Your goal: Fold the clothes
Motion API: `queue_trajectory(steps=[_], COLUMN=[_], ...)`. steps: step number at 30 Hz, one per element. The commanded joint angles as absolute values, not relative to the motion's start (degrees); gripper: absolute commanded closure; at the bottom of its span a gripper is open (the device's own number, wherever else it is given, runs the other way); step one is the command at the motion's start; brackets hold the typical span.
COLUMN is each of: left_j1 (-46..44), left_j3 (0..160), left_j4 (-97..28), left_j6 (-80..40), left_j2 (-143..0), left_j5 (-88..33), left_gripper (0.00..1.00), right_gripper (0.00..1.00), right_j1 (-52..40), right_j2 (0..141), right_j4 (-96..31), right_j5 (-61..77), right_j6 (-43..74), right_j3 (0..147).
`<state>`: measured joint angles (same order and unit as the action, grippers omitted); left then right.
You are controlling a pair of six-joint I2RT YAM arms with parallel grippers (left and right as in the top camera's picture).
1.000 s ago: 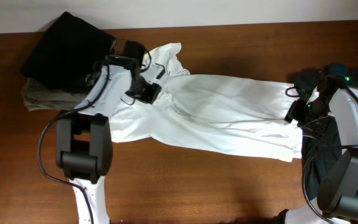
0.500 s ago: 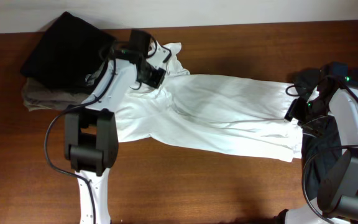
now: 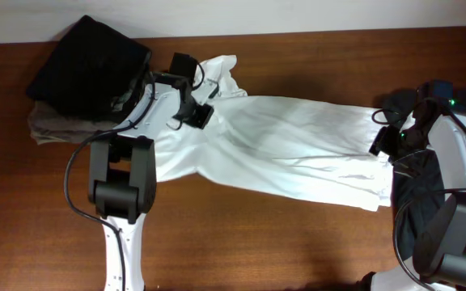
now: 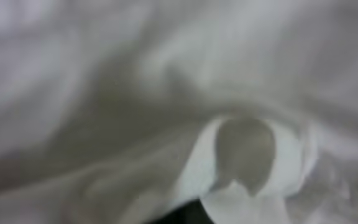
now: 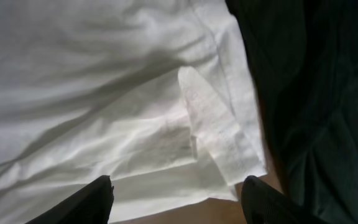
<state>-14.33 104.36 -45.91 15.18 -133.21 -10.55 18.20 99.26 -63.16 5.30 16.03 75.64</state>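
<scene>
The left claw (image 3: 198, 115) is brought back down from the top flap onto the garment (image 3: 298, 149), which is spread unfolded across the bench (image 3: 281, 242); a fresh grasp seems sought. It is shut. The right claw (image 5: 182, 199) is held wide open over the hem, empty.

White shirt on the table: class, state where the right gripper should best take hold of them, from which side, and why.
Probably the bottom hem of the white shirt, approached from above at its right end. There the layered fabric ends in a free edge lying flat on the table, and the right gripper hovers open over it.
</scene>
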Motion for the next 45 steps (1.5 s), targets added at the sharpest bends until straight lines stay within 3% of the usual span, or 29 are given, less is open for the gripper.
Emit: queue_trajectory(steps=[1,6,10,17,18,19,20,23,25,27,29,35,37,40,45], left_j1=[-14.5,-14.5,-14.5,-13.5,-13.4,-13.6,-14.1,-17.2,-18.7,-19.0,-18.6,-15.5,-13.7,-10.9,-7.5], left_j3=[105.8,114.4,115.7,116.1,116.1,116.1,115.9,115.2,115.2,115.5,117.2,121.8,121.8,121.8,121.8], left_j4=[-43.7,-50.9,-48.3,-64.3,-64.1,-64.2,-64.1,-61.8,-62.1,-63.5,-68.2,-80.2,-83.8,-87.4,-89.4], left_j6=[15.0,15.0,15.0,13.1,13.1,13.6,13.8,17.0,16.3,16.0,15.0,13.1,13.1,11.6,10.3], left_j2=[-134.2,-134.2,-134.2,-134.3,-134.3,-134.3,-134.3,-134.3,-134.3,-134.3,-134.2,-134.2,-134.2,-134.2,-134.2], left_j5=[-9.0,-8.9,-6.3,-5.1,-8.3,-12.6,-15.2,-13.5,-8.7,-8.3,-6.9,-2.9,-3.0,-3.2,-3.4], left_gripper=[1.0,1.0,0.97,0.77,0.83,0.96,1.0,1.0,1.0,0.9,0.79,0.78,0.78,0.78,0.78], right_gripper=[0.3,0.3,0.27,0.25,0.25,0.25,0.25,0.21,0.08,0.03,0.08,0.4,0.44,0.41,0.56], right_j1=[18.4,18.4,18.4,18.4,18.4,18.4,18.4,18.4,18.6,19.5,21.7,22.5,22.5,22.5,21.8], right_j2=[98.7,98.7,98.7,98.7,98.7,98.7,98.7,98.7,98.7,98.9,100.1,106.7,108.8,109.8,110.0], right_j4=[-63.5,-63.6,-63.4,-63.0,-62.8,-62.8,-62.8,-62.8,-62.8,-62.8,-62.7,-60.7,-63.2,-64.2,-63.1], right_j5=[5.4,5.4,5.4,5.4,5.4,5.4,5.4,5.4,5.4,5.4,5.4,13.3,14.9,14.9,18.0], right_j6=[15.9,15.9,15.9,15.9,15.9,15.9,15.9,15.9,15.2,14.9,12.3,1.8,0.4,-0.8,-0.8], right_j3=[76.6,76.6,76.6,76.4,76.4,76.4,76.4,76.4,76.4,76.4,76.4,76.4,76.4,76.0,75.9])
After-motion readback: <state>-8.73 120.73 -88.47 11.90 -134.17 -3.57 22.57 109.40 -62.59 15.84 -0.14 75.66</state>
